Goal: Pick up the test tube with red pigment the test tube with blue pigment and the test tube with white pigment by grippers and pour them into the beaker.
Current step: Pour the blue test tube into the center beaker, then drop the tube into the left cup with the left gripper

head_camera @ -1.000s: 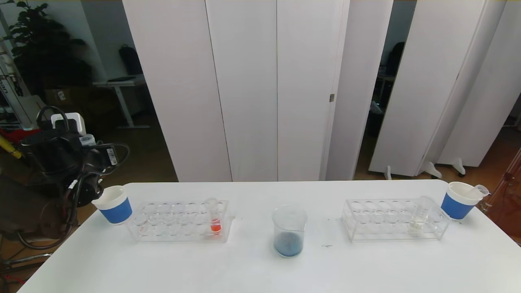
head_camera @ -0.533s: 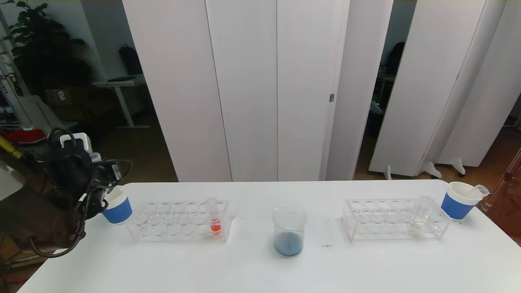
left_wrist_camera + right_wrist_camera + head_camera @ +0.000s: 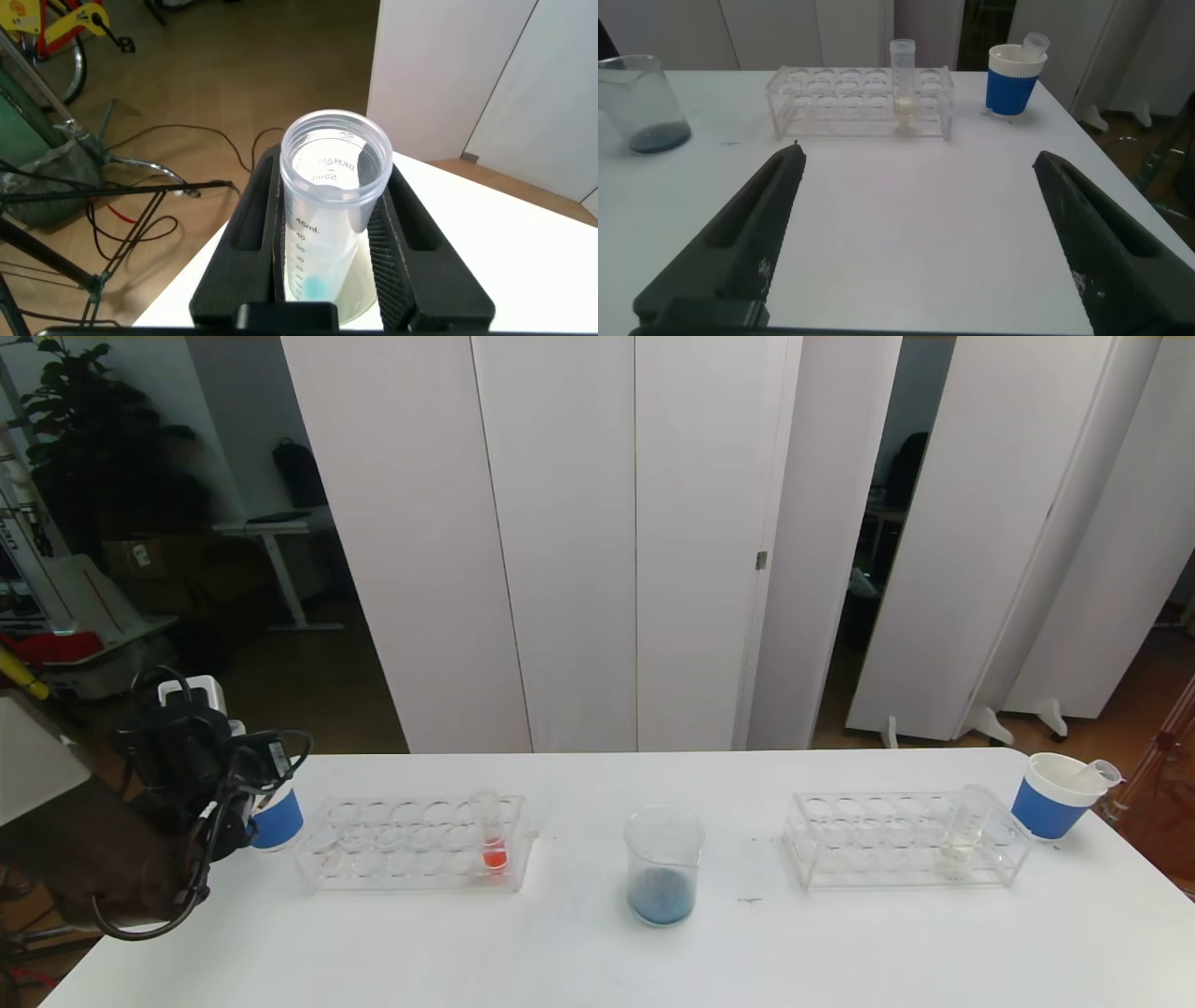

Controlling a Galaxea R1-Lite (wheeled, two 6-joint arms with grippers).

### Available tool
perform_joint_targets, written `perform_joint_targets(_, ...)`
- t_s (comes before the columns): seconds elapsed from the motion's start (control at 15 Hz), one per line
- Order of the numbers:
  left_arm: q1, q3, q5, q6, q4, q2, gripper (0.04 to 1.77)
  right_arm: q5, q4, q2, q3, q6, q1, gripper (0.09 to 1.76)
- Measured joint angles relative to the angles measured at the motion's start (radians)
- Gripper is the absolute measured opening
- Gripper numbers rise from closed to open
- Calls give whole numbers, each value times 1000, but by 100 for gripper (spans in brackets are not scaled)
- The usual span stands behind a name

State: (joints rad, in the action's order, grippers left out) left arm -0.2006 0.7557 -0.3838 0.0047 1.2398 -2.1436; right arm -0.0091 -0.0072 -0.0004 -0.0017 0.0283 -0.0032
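One pour of three looks done, judging by how things lie. Nearest the robot, the right gripper [image 3: 917, 157] hangs low over the bare tabletop [image 3: 560, 952] with its fingers spread wide and nothing between them, facing the right-hand rack [image 3: 901, 840]. A little farther out, at the middle, the beaker [image 3: 663, 868] stands upright with a shallow layer of blue in its bottom and no red or white that I can make out. Behind it to either side, the test tube with red pigment [image 3: 492, 840] sits in the left rack [image 3: 411, 845] and the test tube with white pigment [image 3: 963, 826] in the right-hand rack, both untouched. Farthest back, at the left edge, the left gripper [image 3: 329, 187] has its fingers clamped on the test tube with blue pigment [image 3: 318, 252], upright over the left paper cup [image 3: 278, 819], only a blue trace left inside; it seems ready for discarding. A right paper cup [image 3: 1050, 798] already holds an empty tube [image 3: 1102, 771]. Red and white remain to be poured.
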Motion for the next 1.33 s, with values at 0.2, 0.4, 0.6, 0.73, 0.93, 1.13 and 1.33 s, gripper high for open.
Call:
perform_joint_targets(0.2, 1, -1, 2, -37, -14, -11, 59, 0, 0, 0, 0, 0, 0, 175)
perform_joint_targets(0.4, 1, -4, 3, -38, -15, -16, 59, 0, 0, 0, 0, 0, 0, 175)
perform_joint_targets(0.6, 1, -7, 3, -37, -15, -17, 60, 0, 0, 0, 0, 0, 0, 175)
perform_joint_targets(0.73, 1, -7, 2, -33, -15, -18, 100, 0, 0, 0, 0, 0, 0, 175)
perform_joint_targets(0.93, 0, -4, 1, -30, -15, -15, 175, 0, 0, 0, 0, 0, 0, 175)
perform_joint_targets(1.13, 1, -3, 3, -23, -16, -10, 175, 0, 0, 0, 0, 0, 0, 175)
perform_joint_targets(1.33, 4, -3, 4, -17, -39, 11, 175, 0, 0, 0, 0, 0, 0, 175)
